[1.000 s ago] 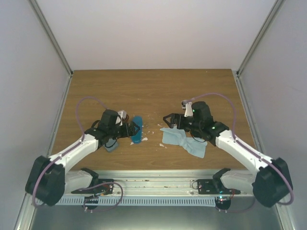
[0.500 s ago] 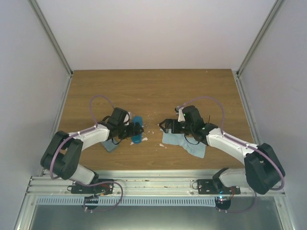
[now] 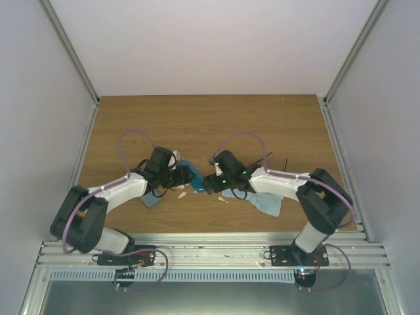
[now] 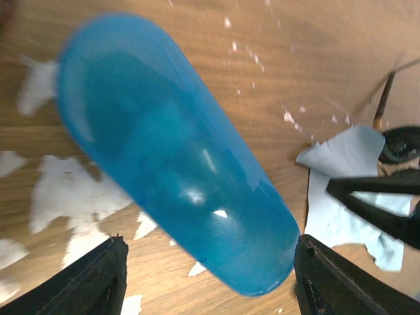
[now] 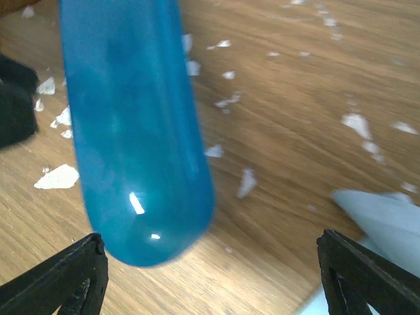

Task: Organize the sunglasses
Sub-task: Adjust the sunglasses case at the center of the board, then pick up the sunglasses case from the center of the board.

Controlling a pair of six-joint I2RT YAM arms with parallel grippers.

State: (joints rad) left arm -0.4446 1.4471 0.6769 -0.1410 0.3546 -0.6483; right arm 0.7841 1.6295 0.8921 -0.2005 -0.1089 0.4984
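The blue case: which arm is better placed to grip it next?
Left, probably. The blue case fills most of the gap between the fingers of the left pincer; in the right pincer it sits far to one side, near one finger.

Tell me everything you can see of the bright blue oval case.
The bright blue oval case is a long, round-ended, glossy shell, plastic by its look; no seam or hinge shows. It lies flat on the wooden table among white flecks. The open left gripper and open right gripper each frame it without clear contact.
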